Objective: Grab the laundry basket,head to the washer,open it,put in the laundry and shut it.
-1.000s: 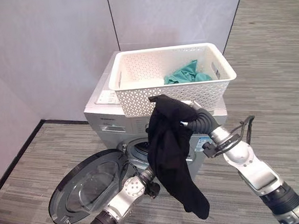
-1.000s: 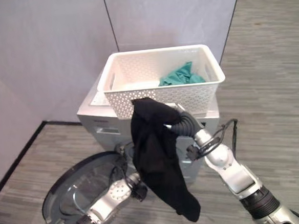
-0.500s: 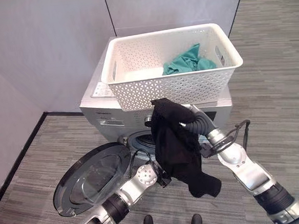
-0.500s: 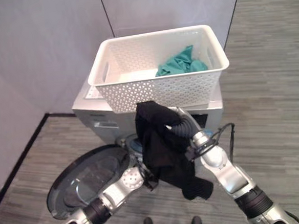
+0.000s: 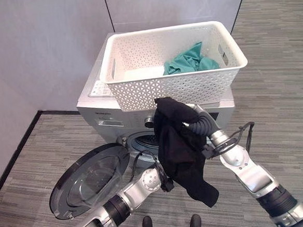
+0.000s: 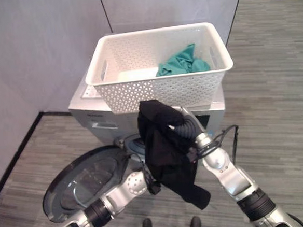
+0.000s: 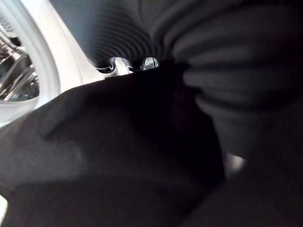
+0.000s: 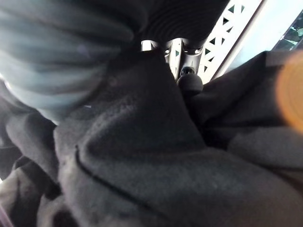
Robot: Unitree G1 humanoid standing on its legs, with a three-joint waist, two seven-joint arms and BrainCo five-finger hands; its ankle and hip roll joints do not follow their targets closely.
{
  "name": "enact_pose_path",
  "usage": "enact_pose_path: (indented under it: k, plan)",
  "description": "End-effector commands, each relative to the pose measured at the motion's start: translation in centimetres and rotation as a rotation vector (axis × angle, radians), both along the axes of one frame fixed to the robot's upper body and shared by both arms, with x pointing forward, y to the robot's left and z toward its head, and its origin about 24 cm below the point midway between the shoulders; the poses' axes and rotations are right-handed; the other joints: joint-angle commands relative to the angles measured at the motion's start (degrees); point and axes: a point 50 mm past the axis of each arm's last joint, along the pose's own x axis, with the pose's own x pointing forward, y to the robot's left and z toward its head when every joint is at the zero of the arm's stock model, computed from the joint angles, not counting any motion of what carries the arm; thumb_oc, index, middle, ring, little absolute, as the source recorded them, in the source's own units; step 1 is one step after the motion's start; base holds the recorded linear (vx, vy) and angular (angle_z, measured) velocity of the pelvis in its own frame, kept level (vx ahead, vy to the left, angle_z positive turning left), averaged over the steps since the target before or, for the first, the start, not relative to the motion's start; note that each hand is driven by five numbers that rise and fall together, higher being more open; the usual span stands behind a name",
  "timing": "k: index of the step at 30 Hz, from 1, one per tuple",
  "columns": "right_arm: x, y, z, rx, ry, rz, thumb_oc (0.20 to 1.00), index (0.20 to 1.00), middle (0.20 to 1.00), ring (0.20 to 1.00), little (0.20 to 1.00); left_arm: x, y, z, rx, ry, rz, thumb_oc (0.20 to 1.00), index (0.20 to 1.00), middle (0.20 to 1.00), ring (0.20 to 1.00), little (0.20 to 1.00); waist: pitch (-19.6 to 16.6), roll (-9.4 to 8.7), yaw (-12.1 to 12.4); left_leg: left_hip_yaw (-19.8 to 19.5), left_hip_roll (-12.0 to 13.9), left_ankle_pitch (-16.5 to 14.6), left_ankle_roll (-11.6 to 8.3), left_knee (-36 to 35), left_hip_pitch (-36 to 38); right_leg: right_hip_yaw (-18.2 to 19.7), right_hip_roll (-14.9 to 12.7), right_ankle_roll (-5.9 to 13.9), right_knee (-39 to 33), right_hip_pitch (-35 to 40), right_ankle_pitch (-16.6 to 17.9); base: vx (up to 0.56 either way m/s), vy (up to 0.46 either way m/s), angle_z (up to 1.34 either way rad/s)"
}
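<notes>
A black garment [image 5: 180, 148] hangs in front of the washer's round opening [image 5: 143, 141], draped over my right hand [image 5: 200, 123]. In the right wrist view the black cloth [image 8: 142, 156] wraps that hand and a dark fingertip [image 8: 190, 83] curls against it. My left hand [image 5: 164, 183] reaches up from below, pressed into the garment's lower left side, its fingers hidden behind the cloth [image 7: 118, 156]. The white lattice laundry basket [image 5: 165, 89] stands on top of the silver washer [image 5: 107, 119] with a teal cloth [image 5: 189, 63] in its right half.
The washer's round glass door [image 5: 91, 180] lies swung open to the lower left, close to my left arm. Grey partition walls [image 5: 43, 48] stand behind and to the left of the washer. Wood-look floor [image 5: 280, 99] stretches to the right.
The camera has shifted. My left hand has shifted a little sideways against the garment, and the garment's hanging tail has lifted and bunched.
</notes>
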Motion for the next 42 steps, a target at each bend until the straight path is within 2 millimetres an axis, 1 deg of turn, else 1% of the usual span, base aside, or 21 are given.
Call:
enact_pose_path:
  k: [1,5,9,10,11,13,15,18,20,21,26,32,35,37,40,42]
  plan:
    - [-0.1,1.9,5.1,0.149,-0.251,0.101,0.2,0.2,0.2,0.2,0.2,0.3,-2.5,2.3,0.03,-0.252,-0.144,1.0,1.0,1.0,1.0,1.0,-2.0,-3.3,-0.2,2.9,-2.0,3.1,0.35,-1.8,-5.2,2.9,1.6,-0.17,0.7,3.5,-7.4,0.0,0.0,0.0]
    - [-0.2,1.9,5.3,0.156,-0.264,0.111,0.2,0.2,0.2,0.2,0.2,0.3,-2.2,2.3,0.069,-0.319,-0.165,1.0,1.0,1.0,1.0,1.0,-2.0,-3.53,-0.2,3.0,-2.0,3.0,0.35,-1.8,-5.2,2.9,1.7,-0.14,1.0,3.3,-7.5,0.0,0.0,0.0]
    - [-0.5,1.6,5.5,0.153,-0.278,0.11,0.2,0.2,0.2,0.2,0.2,0.1,-0.3,1.2,0.098,-0.315,-0.134,1.0,1.0,1.0,1.0,1.0,-1.8,-3.54,0.3,2.8,-2.0,3.0,0.25,-1.8,-5.1,2.7,1.6,-0.18,1.2,3.3,-7.8,0.0,0.0,0.0]
    - [-0.5,1.6,5.5,0.154,-0.277,0.111,0.2,0.2,0.2,0.2,0.2,0.1,-0.2,1.1,0.099,-0.315,-0.133,1.0,1.0,1.0,1.0,1.0,-1.8,-3.58,0.2,2.8,-2.0,3.0,0.25,-1.8,-5.1,2.7,1.6,-0.18,1.2,3.3,-7.8,0.0,0.0,0.0]
    - [-0.6,1.4,5.6,0.153,-0.283,0.107,0.2,0.2,0.2,0.2,0.2,-0.2,1.2,0.1,0.109,-0.272,-0.099,1.0,1.0,1.0,1.0,1.0,-1.6,-3.58,0.6,2.7,-2.0,3.0,0.22,-1.8,-5.2,2.6,1.6,-0.21,1.2,3.3,-7.8,0.0,0.0,0.0]
    - [-0.6,1.1,5.6,0.152,-0.284,0.102,0.2,0.2,0.2,0.2,0.2,-0.4,2.5,-0.8,0.118,-0.229,-0.059,1.0,1.0,1.0,1.0,1.0,-1.4,-3.52,1.0,2.6,-2.1,3.1,0.16,-1.8,-5.2,2.3,1.6,-0.28,1.3,3.3,-7.9,0.0,0.0,0.0]
    - [-0.7,0.9,5.7,0.152,-0.286,0.098,0.2,0.2,0.2,0.2,0.2,-0.6,4.3,-1.8,0.14,-0.194,-0.014,1.0,1.0,1.0,1.0,1.0,-1.4,-3.45,1.4,2.6,-2.1,3.2,0.09,-1.8,-5.2,2.1,1.6,-0.3,1.4,3.3,-8.0,0.0,0.0,0.0]
    - [-0.8,0.5,5.9,0.15,-0.294,0.093,0.2,0.2,0.2,0.2,0.2,-1.1,6.8,-2.7,0.158,-0.152,0.046,1.0,1.0,1.0,1.0,1.0,-1.3,-3.23,2.1,2.3,-2.3,3.2,0.06,-1.8,-5.1,1.7,1.5,-0.26,1.3,3.3,-8.0,0.01,0.002,0.01]
    - [-0.9,0.3,6.0,0.149,-0.3,0.092,0.2,0.2,0.2,0.2,0.2,-1.4,8.1,-3.0,0.173,-0.14,0.072,1.0,1.0,1.0,1.0,1.0,-1.4,-3.13,2.5,2.2,-2.4,3.2,0.05,-1.8,-5.2,1.5,1.5,-0.29,1.4,3.2,-8.1,0.02,0.005,0.04]
    - [-0.9,0.2,6.2,0.149,-0.306,0.091,0.2,0.2,0.2,0.2,0.2,-1.7,9.5,-3.1,0.184,-0.135,0.1,1.0,1.0,1.0,1.0,1.0,-1.4,-3.05,2.9,2.1,-2.5,3.3,0.03,-1.8,-5.3,1.3,1.5,-0.35,1.4,3.2,-8.2,0.03,0.004,0.05]
    - [-1.2,0.3,6.5,0.161,-0.321,0.105,0.2,0.2,0.2,0.2,0.2,-2.3,11.8,-3.1,0.213,-0.141,0.143,1.0,1.0,1.0,1.0,1.0,-1.5,-2.83,3.6,1.9,-2.7,3.4,-0.11,-1.8,-5.6,0.7,1.4,-0.4,1.4,3.1,-8.4,0.03,0.005,0.11]
    - [-1.5,0.6,7.0,0.178,-0.352,0.136,0.2,0.2,0.2,0.2,0.2,-2.5,13.7,-3.7,0.256,-0.187,0.187,1.0,1.0,1.0,1.0,1.0,-1.8,-2.66,4.0,2.0,-2.9,3.4,-0.19,-1.8,-5.8,0.3,1.2,-0.29,1.1,3.2,-8.4,0.0,0.0,0.0]
    - [-1.7,0.4,7.0,0.181,-0.36,0.136,0.2,0.2,0.2,0.2,0.2,-2.4,14.6,-3.1,0.255,-0.235,0.205,1.0,1.0,1.0,1.0,1.0,-2.1,-2.64,3.9,2.2,-2.9,3.3,-0.18,-1.8,-5.9,0.2,1.2,-0.24,0.9,3.3,-8.4,0.04,0.009,0.0]
    - [-1.7,0.2,6.9,0.18,-0.359,0.127,0.2,0.2,0.2,0.2,0.2,-2.4,14.6,-2.8,0.25,-0.252,0.205,1.0,1.0,1.0,1.0,1.0,-2.1,-2.69,4.0,2.2,-3.0,3.3,-0.18,-1.8,-6.0,0.1,1.2,-0.21,0.8,3.3,-8.4,0.0,0.0,0.0]
    - [-1.8,0.1,6.8,0.18,-0.36,0.118,0.2,0.2,0.2,0.2,0.2,-2.2,13.6,-1.6,0.212,-0.306,0.163,1.0,1.0,1.0,1.0,1.0,-1.9,-2.66,3.9,2.1,-3.0,3.3,-0.15,-1.8,-6.2,-0.1,1.2,-0.27,0.8,3.2,-8.5,0.0,0.0,0.0]
    - [-1.7,0.1,6.8,0.18,-0.36,0.112,0.2,0.2,0.2,0.2,0.2,-2.2,13.2,-1.2,0.198,-0.319,0.152,1.0,1.0,1.0,1.0,1.0,-1.8,-2.66,3.8,2.1,-3.0,3.4,-0.16,-1.8,-6.2,-0.1,1.2,-0.29,0.9,3.1,-8.5,0.0,0.0,0.0]
